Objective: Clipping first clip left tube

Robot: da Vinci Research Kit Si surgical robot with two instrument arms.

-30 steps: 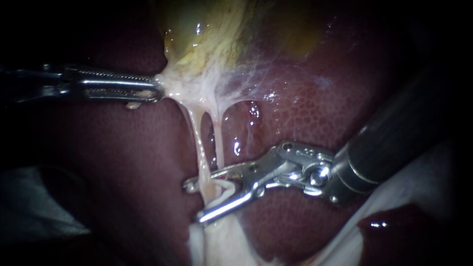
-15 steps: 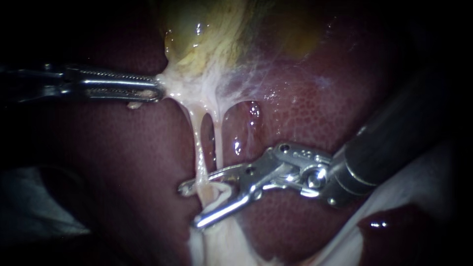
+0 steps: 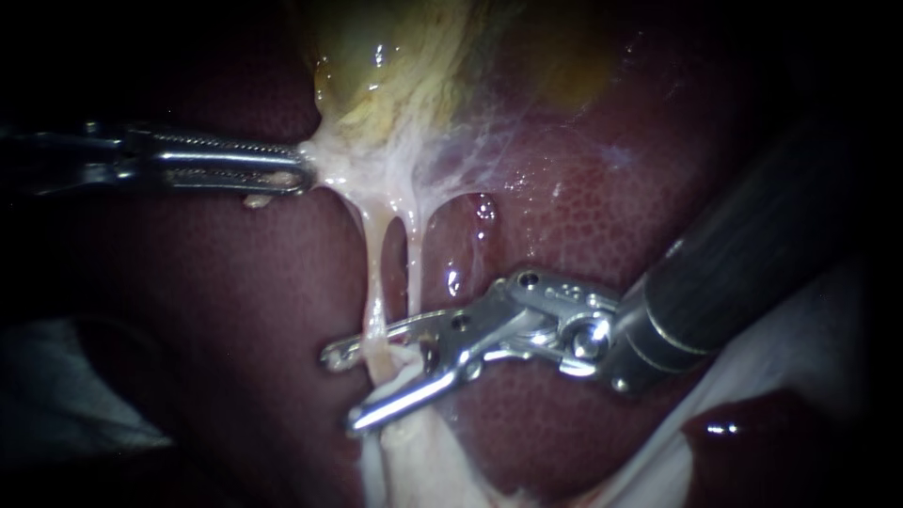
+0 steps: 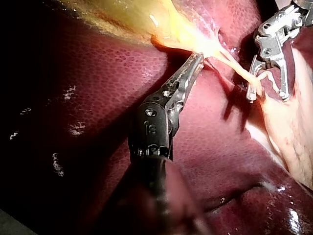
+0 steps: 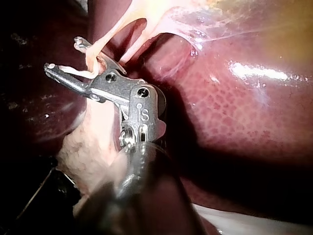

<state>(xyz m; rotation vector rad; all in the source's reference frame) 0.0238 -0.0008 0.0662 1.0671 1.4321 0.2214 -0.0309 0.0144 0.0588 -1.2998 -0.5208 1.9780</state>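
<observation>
In the endoscope view, the pincer of our left instrument is clamped on the pale lower end of the gallbladder. The pincer of our right instrument stands apart around the left tube, with a white clip in the gap, above the liver. In the left wrist view, we see our left instrument closed on that same tissue, and ahead of it the right instrument is spread around the tube. In the right wrist view, the tube runs between the two separated halves of our right instrument.
</observation>
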